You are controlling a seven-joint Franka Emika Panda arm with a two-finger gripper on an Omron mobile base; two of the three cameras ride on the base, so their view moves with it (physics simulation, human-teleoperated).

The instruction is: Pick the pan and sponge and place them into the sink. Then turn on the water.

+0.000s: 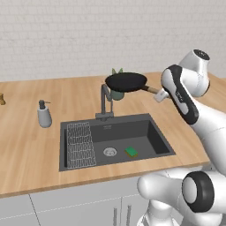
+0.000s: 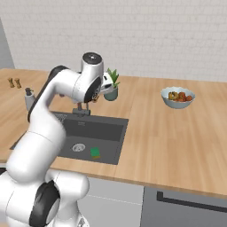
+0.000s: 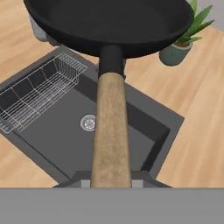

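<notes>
Wooden counter [image 1: 26,145]: one pincer [image 3: 111,181] gripping one pan [image 1: 126,81]; one sponge [image 1: 131,152] in one sink [image 1: 154,139].

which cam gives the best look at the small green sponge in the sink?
Left base view: the small flat green rectangular sponge lies unobstructed on the floor of the dark grey sink, right of the round metal drain. Right base view shows it smaller, beside the arm. In the hand view I can't find it; the pan's handle may cover it.
</notes>
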